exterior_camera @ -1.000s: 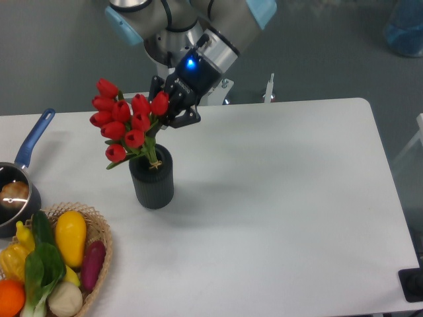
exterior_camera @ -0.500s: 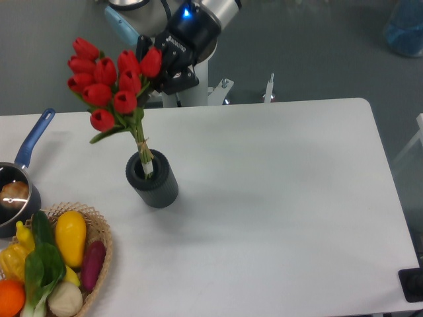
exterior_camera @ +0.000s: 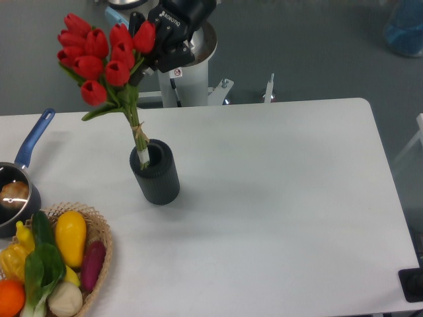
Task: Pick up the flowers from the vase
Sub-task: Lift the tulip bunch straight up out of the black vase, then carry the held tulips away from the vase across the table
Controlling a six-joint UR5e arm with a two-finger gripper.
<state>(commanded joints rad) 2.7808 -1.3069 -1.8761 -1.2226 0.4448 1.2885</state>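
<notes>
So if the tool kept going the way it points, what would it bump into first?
The tool points down and left, shut on the flowers. Past them, the line heads toward the bare table left of the vase, though depth is hard to judge.

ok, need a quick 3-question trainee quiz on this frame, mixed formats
1. True or false: the flowers are already fully clear of the vase.
2. Multiple choice: what is the gripper closed on? A) the rim of the vase B) the bunch just below the red buds C) the pan handle
3. Fill in: the basket of vegetables sits at the table's front-____ corner in the camera view.

Key:
1. False; the stem ends look level with the vase mouth.
2. B
3. left
</notes>
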